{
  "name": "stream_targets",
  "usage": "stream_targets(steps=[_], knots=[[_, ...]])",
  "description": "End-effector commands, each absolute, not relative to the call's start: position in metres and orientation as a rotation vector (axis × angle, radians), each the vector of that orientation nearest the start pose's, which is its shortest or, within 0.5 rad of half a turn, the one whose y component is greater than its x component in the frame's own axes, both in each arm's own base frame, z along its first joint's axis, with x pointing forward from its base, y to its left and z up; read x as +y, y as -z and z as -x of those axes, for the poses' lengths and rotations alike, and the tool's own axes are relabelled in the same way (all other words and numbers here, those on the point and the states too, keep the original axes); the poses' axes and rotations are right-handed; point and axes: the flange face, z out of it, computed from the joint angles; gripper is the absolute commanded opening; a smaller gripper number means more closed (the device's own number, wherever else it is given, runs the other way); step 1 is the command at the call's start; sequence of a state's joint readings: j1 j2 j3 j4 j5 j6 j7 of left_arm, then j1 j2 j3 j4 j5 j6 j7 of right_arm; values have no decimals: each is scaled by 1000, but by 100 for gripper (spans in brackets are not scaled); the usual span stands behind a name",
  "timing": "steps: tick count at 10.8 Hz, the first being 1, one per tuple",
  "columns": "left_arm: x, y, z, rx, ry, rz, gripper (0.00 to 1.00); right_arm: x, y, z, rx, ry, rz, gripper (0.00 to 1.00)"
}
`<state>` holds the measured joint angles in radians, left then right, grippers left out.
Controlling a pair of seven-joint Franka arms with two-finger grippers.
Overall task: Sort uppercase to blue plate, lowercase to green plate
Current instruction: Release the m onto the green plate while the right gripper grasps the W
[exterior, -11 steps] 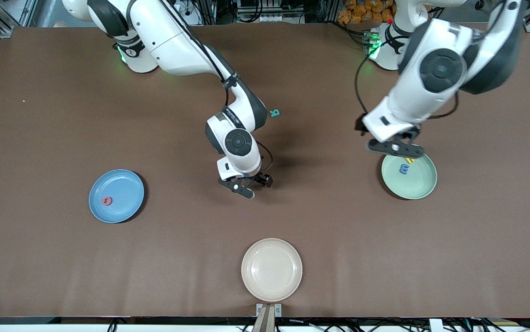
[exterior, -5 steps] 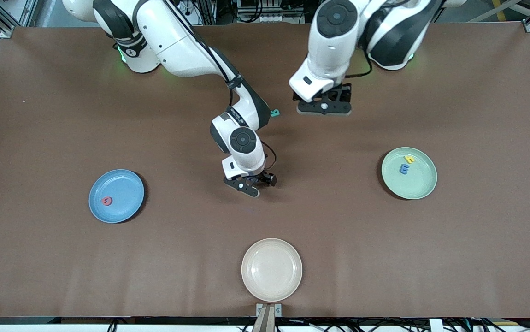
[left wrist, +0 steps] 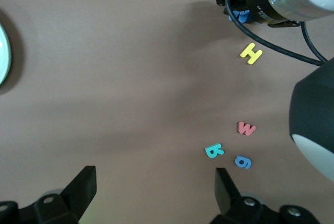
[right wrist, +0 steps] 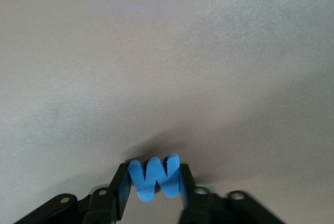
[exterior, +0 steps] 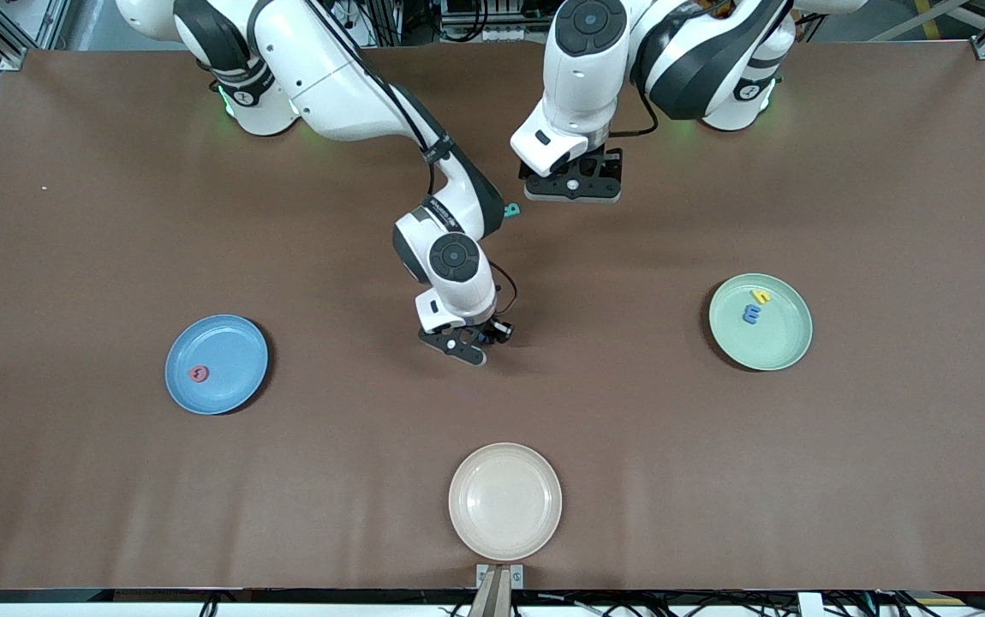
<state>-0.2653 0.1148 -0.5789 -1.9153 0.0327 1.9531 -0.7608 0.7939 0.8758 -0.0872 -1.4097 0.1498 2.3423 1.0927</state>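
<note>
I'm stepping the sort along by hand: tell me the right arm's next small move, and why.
Probably lift straight up. The right hand has its fingers shut on the blue W, low at the table near the middle. It is a capital, so it belongs on the blue plate, toward the right arm's end, where the red Q lies. The left hand hovers open.

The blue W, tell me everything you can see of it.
The blue foam capital letter W is a thick, matte, soft-looking block with rounded tips. It stands upright between the jaws of the right gripper, which press its two outer sides. It sits low over the brown table, casting a shadow there.
</note>
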Motion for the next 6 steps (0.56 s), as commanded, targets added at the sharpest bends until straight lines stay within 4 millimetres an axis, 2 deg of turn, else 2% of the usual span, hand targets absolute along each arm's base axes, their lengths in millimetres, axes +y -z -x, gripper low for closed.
stream_targets(steps=[1, 4, 5, 6], knots=[[-431, -428, -383, 148, -60, 3119, 100, 491, -171, -545, 658, 27, 3001, 0], [-435, -418, -378, 139, -54, 3133, 100, 485, -186, -555, 643, 52, 2994, 0], [-436, -415, -377, 127, -52, 3137, 100, 478, -197, -563, 605, 65, 2995, 0], [-436, -414, -376, 120, -49, 3139, 100, 461, -208, -580, 577, 94, 2992, 0]])
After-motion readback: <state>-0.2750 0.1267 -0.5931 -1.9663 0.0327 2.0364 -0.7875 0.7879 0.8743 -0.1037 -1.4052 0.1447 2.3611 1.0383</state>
